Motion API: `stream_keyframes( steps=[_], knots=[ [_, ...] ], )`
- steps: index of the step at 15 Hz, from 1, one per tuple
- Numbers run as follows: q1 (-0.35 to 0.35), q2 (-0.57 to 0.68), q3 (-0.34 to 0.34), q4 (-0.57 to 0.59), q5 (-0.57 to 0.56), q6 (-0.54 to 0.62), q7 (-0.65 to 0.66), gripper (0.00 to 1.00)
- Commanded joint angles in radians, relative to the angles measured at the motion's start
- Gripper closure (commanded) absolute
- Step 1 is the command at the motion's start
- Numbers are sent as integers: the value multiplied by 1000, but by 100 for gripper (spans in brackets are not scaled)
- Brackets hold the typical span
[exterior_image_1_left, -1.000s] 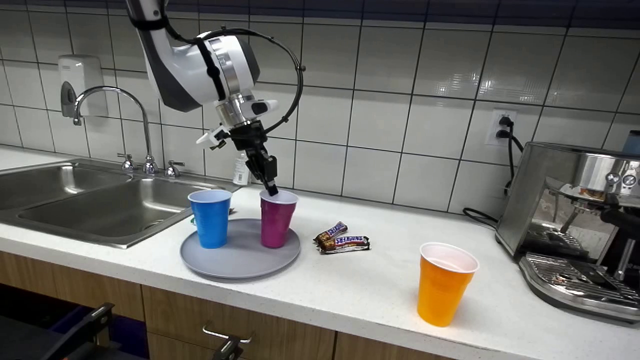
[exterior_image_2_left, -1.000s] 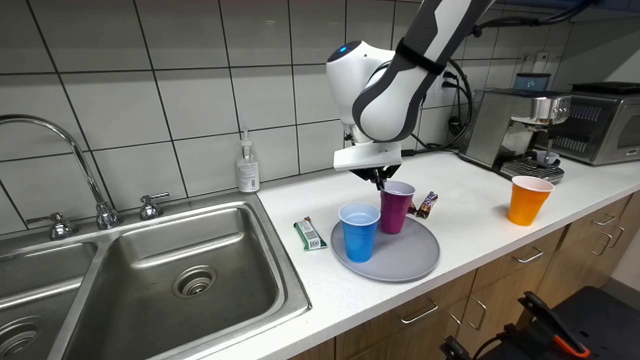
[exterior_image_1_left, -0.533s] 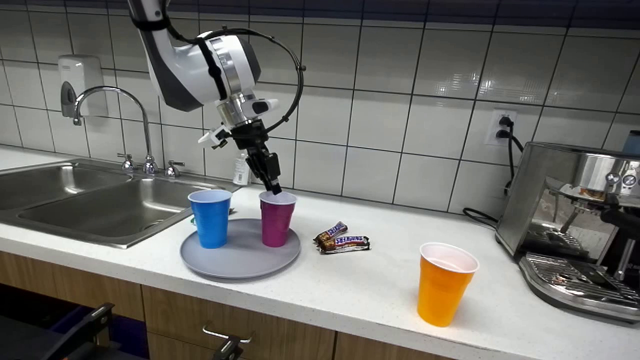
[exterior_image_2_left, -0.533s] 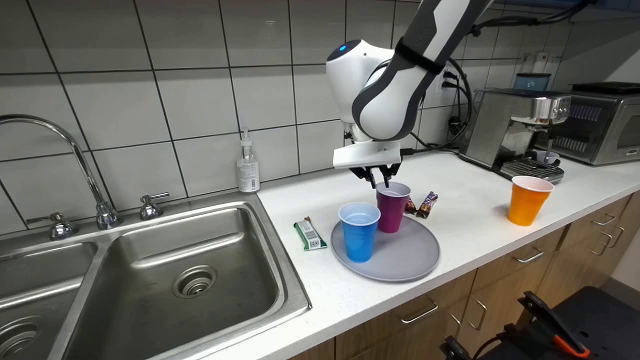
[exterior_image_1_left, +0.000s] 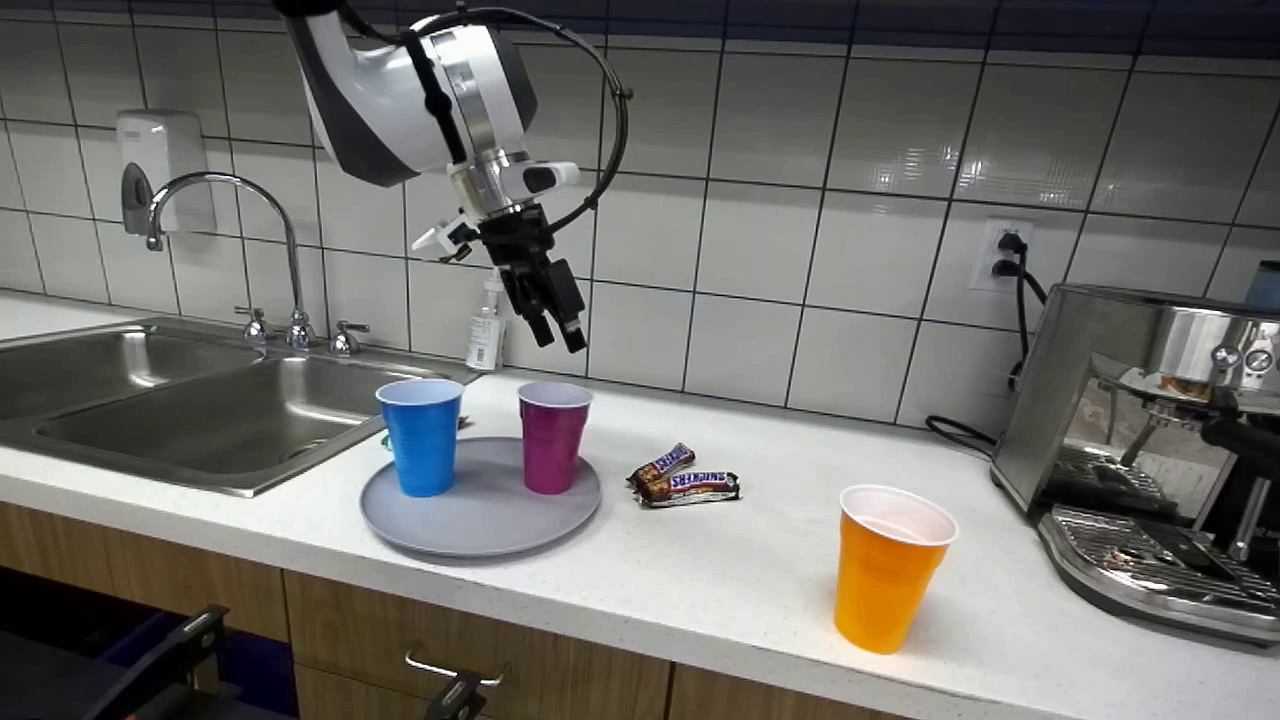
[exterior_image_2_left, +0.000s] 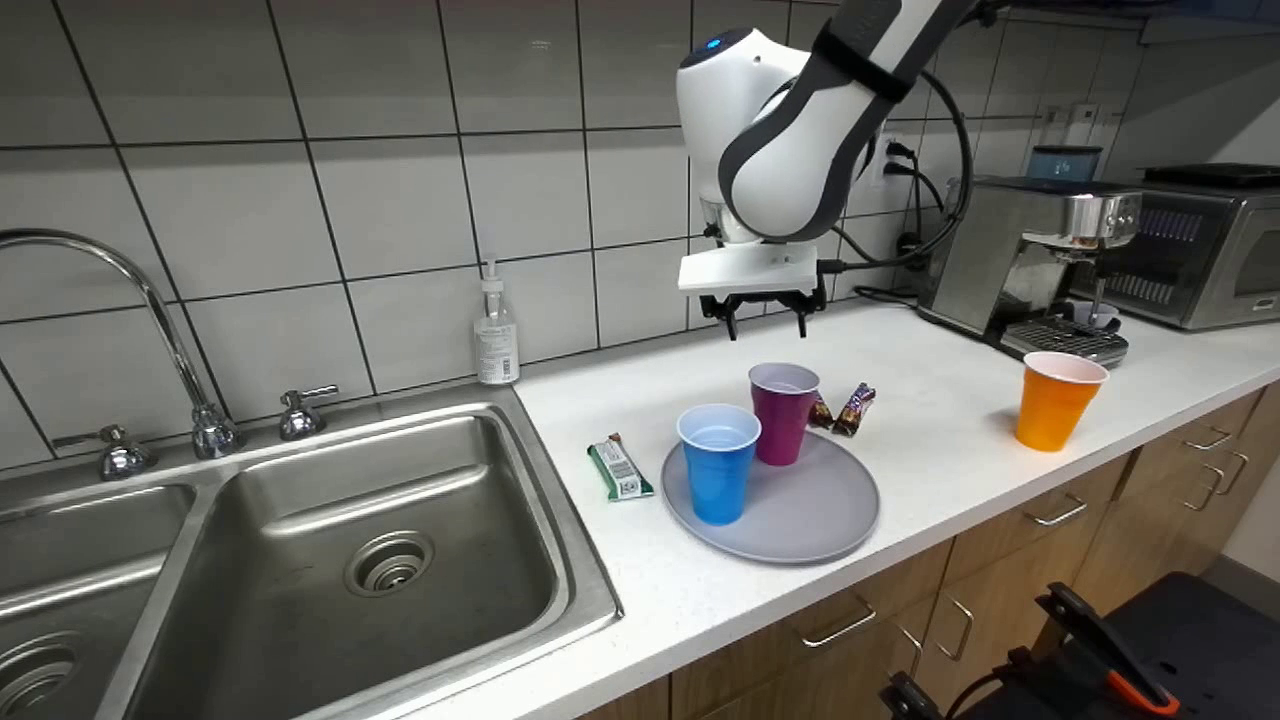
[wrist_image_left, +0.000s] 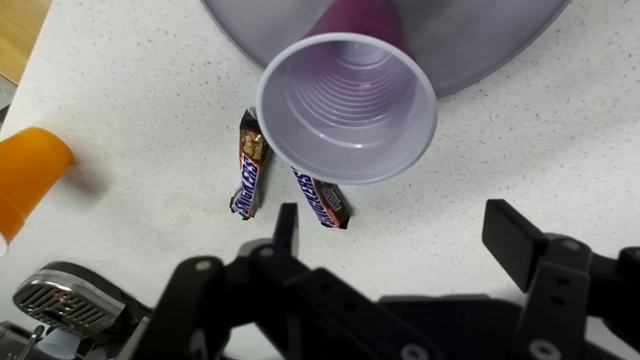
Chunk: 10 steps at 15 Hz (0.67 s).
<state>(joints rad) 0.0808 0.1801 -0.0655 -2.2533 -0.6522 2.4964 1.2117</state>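
Observation:
My gripper (exterior_image_2_left: 767, 334) stands open above the counter with nothing between its fingers. A purple cup (exterior_image_1_left: 555, 445) sits upright on the grey round plate (exterior_image_1_left: 480, 535), below the gripper and apart from it. In the wrist view the purple cup (wrist_image_left: 345, 150) shows its pale interior, beyond the fingertips. Beside it on the plate is an upright blue cup (exterior_image_2_left: 718, 470), seen in both exterior views. Two Snickers bars lie on the counter near the plate: one bar (wrist_image_left: 247, 170) shows whole, while the cup's rim partly covers the second bar (wrist_image_left: 325, 202).
An orange cup (exterior_image_1_left: 890, 580) stands upright on the counter, with a coffee machine (exterior_image_1_left: 1060, 380) beyond it. A green-wrapped bar (exterior_image_2_left: 620, 470) lies between the plate and the sink (exterior_image_2_left: 470, 520). A soap bottle (exterior_image_2_left: 497, 350) and a faucet (exterior_image_2_left: 150, 300) are at the back.
One second ago the gripper was shut on the purple cup's rim. It has since opened, let go and risen clear. The purple cup has shifted slightly and stays on the plate.

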Motion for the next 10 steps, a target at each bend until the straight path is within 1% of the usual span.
stream_keyframes(
  steps=[1,6,10],
  knots=[
    [-38,-86,0,-71,62,33,-143,0],
    [-83,-148,-17,-126,118,45,-374,0],
    [-119,-189,-41,-160,116,38,-472,0]
  ],
)
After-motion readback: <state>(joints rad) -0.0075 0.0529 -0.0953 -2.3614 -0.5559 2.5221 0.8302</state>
